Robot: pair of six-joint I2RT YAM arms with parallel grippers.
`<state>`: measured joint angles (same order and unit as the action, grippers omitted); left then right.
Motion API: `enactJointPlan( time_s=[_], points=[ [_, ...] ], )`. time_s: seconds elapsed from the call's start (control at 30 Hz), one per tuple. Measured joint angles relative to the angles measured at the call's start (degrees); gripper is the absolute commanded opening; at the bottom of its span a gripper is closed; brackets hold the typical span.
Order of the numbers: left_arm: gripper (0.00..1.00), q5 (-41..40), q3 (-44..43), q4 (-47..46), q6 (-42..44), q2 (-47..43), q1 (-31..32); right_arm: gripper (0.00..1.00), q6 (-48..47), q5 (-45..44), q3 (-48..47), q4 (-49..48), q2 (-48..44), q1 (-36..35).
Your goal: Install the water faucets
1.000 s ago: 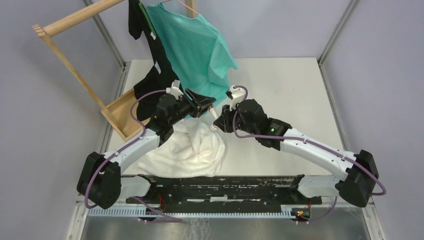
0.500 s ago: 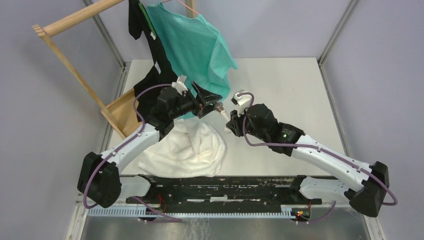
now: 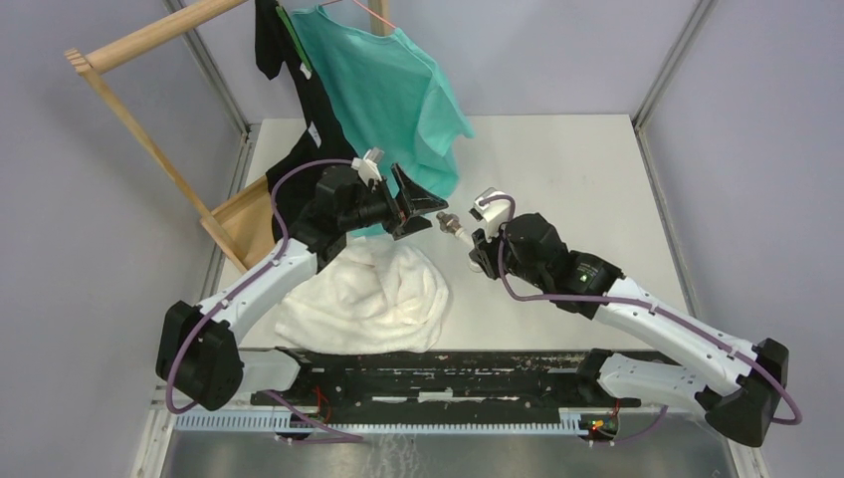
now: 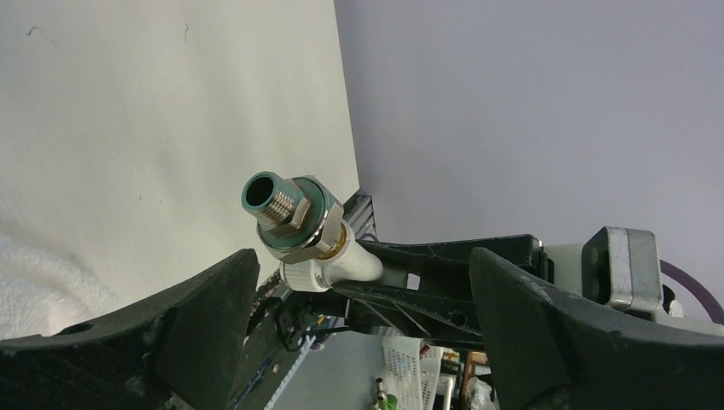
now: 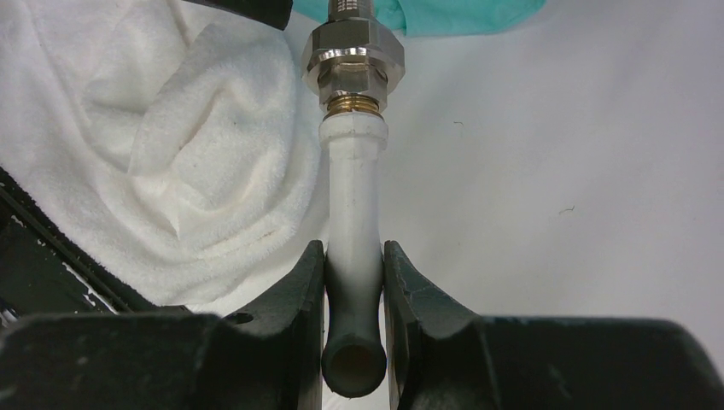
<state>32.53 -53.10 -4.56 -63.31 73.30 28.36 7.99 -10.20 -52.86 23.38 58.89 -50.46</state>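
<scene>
- Since a second ago the arms are drawing apart. The right gripper (image 3: 471, 240) is pulling back to the right, away from the left gripper (image 3: 426, 206), and is taking the faucet with it.
- The white spout (image 5: 352, 196) is sitting clamped between the right fingers (image 5: 299, 299), gripped near its open lower end.
- The silver threaded fitting (image 5: 351, 53) is sitting joined to the spout's far end, with a brass ring showing between them.
- The assembly is hanging in the air over the table (image 3: 597, 169), in the gap between the two grippers, fitting end pointing at the left one.
- The left jaws are standing wide apart, gripping nothing. The fitting is lying just off their tips, touching neither finger.
- The left wrist view is showing the fitting's hollow bore, outer thread and hex collar. The right wrist view is cropping that end at its top edge.
- The right wrist view alone is showing the clamp clearly; overhead the faucet is too small to read.
- A white towel (image 3: 368, 294) is lying bunched on the table under the left arm.
- A teal shirt (image 3: 388, 90) and a black garment (image 3: 299, 179) are hanging from a wooden rack (image 3: 139, 135) behind.
</scene>
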Motion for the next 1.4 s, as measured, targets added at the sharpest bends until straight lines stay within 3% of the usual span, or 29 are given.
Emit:
enactJointPlan(
  time_s=[0.33,0.67,1.0,1.4],
  points=[
    [0.99,2.86,0.04,-0.5,-0.04,1.42,0.42,0.01,-0.35,-0.02,0.39,-0.35,-0.57,0.33],
    [0.99,3.91,3.15,-9.27,-4.02,4.96,2.69,0.01,-0.35,-0.31,1.16,-1.84,-0.9,0.66],
    [0.99,6.08,3.69,-10.08,-4.57,5.95,2.84,0.01,-0.35,1.99,3.15,-3.34,-5.38,0.98],
    [1.0,9.86,3.69,-4.96,1.95,2.1,0.04,0.01,4.39,11.96,5.66,-6.19,-6.8,10.4]
  ],
)
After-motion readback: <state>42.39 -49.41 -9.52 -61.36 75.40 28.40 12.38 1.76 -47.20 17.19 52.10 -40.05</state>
